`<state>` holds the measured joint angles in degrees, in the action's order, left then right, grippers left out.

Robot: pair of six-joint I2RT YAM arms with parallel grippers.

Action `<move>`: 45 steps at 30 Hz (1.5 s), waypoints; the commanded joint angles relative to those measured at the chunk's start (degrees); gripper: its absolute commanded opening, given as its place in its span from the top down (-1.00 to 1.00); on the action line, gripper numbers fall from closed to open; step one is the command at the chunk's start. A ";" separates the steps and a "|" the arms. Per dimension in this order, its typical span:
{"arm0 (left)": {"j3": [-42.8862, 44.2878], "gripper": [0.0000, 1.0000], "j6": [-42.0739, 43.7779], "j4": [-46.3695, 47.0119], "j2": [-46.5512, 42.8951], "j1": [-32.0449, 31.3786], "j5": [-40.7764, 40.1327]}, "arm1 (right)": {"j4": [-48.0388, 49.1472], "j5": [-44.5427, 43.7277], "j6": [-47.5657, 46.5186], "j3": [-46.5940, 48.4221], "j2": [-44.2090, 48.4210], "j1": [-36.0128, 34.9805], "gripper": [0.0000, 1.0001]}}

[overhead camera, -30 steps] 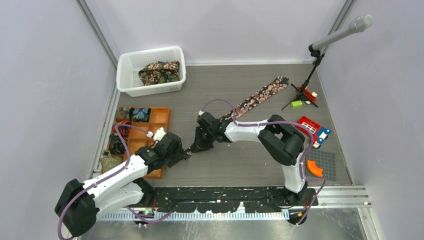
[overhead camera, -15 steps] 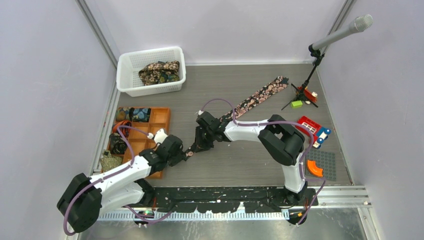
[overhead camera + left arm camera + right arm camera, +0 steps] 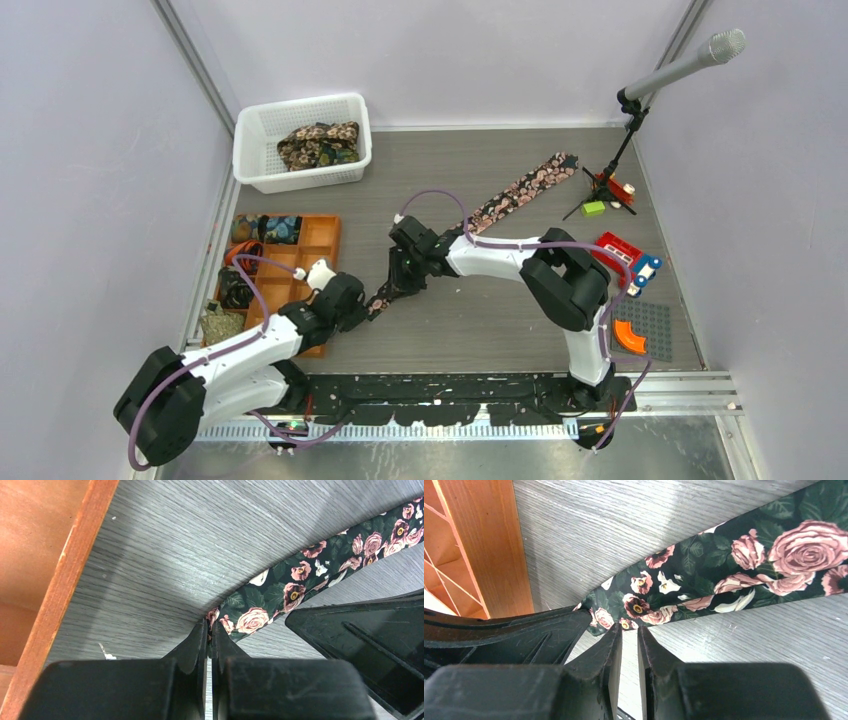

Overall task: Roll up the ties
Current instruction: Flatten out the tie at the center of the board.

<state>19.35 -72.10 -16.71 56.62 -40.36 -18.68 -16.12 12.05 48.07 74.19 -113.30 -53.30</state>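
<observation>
A black tie with pink-cream flowers (image 3: 520,190) lies diagonally on the grey table, from the back right to the centre. My left gripper (image 3: 368,307) is shut on its narrow near end, which shows as fabric (image 3: 280,587) pinched between the tips (image 3: 209,627). My right gripper (image 3: 393,288) is just beside it. Its jaws stand a narrow gap apart (image 3: 630,628), with the tips at the tie's (image 3: 724,575) near edge and bare table between them. More ties (image 3: 318,143) lie bunched in the white basket. Rolled ones (image 3: 265,228) sit in the orange tray.
The white mesh basket (image 3: 250,150) stands at the back left. The orange tray (image 3: 325,235) (image 3: 30,555) (image 3: 489,545) is close to the left of both grippers. A microphone stand (image 3: 625,150), toy pieces (image 3: 625,265) and a grey plate (image 3: 645,320) are at the right.
The left gripper has closed on the tie's near end. The right wrist has moved a little toward the back, and the tie's far end has stayed in place.
</observation>
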 commanded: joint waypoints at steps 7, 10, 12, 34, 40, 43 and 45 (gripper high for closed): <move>1.79 1.00 0.03 -7.67 -4.78 0.23 -1.10 | -2.34 1.70 -0.80 3.89 4.08 -1.56 0.50; 1.95 1.00 0.68 -9.03 -6.13 0.23 -0.56 | -2.36 2.43 -0.56 5.10 3.60 -2.47 0.50; 2.00 1.00 1.39 -9.46 -6.96 0.17 -0.27 | -2.34 2.74 -0.41 6.31 3.08 -3.28 0.50; 0.06 0.44 4.69 -8.84 -9.11 0.19 0.89 | -3.16 -3.83 4.49 3.91 -2.86 -6.16 0.54; 0.29 0.09 2.89 -8.66 -8.05 0.20 1.79 | -2.17 -4.69 6.13 2.57 -3.31 -6.95 0.56; 0.18 0.15 1.68 -8.84 -7.93 0.19 1.54 | -2.26 -5.40 6.75 2.12 -3.27 -7.08 0.57; -0.11 0.21 0.72 -8.82 -7.85 0.17 1.23 | -2.41 -6.03 6.99 1.80 -2.96 -7.13 0.56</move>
<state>19.46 -69.08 -25.56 48.60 -40.36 -16.71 -16.97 9.43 54.19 77.82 -117.49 -59.57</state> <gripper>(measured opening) 0.420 0.218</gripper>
